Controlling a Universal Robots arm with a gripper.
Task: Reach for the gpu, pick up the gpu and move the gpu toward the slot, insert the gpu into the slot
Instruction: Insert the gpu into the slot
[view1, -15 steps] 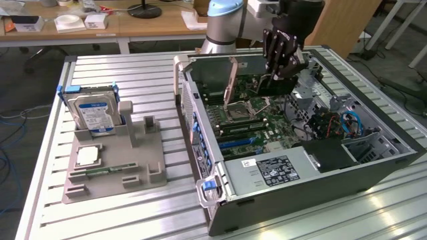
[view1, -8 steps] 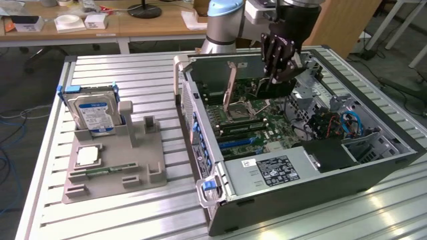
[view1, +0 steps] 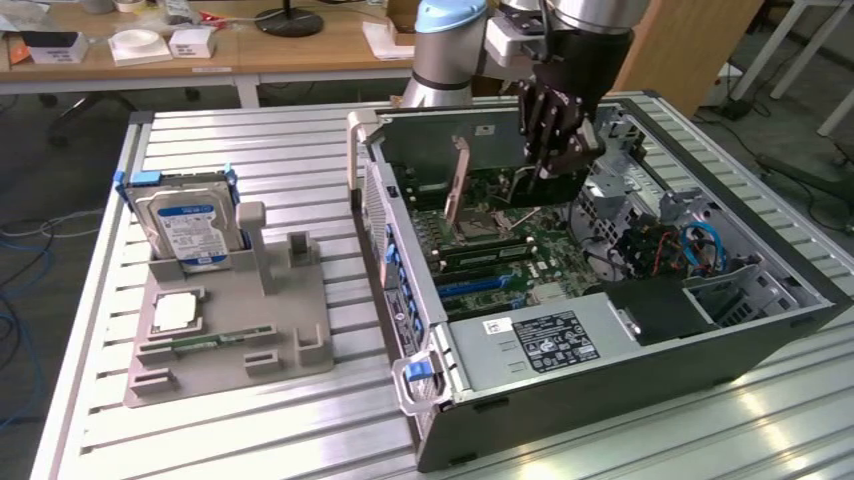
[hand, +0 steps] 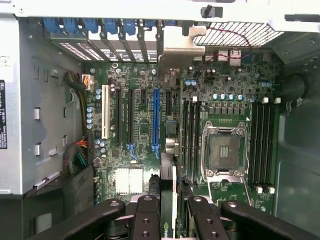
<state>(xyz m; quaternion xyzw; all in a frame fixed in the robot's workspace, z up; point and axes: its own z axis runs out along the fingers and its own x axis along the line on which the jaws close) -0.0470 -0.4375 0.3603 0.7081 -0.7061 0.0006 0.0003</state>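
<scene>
Workshop room in the exterior view: wooden desk (view1: 200, 50) across the top of the frame, ribbed metal table (view1: 267, 430) below. At the exterior view's left, a grey fixture (view1: 234, 330) carrying a blue-labelled hard drive (view1: 187, 225). At centre and right, an open computer case (view1: 641, 390) with the motherboard (view1: 534, 245) exposed. In the upper right of the frame, gripper (view1: 545, 170) down inside the case, closed on the gpu (view1: 539, 190). Shows here as a small dark slab under the fingertips, over the board. Touching the board or not: cannot tell.

Wrist view: motherboard (hand: 145, 100) face-on, with blue slot (hand: 156, 120), white slot (hand: 105, 112) and CPU socket (hand: 223, 150). Gripper (hand: 171, 200) clamped narrow on the gpu (hand: 168, 172). Presents edge-on: thin, dark green-black board, small green logo between the black fingers (hand: 148, 212). Runs parallel to the blue slot, just beside it, between that slot and the black memory slots (hand: 192, 135). Seated or not: cannot tell.
</scene>
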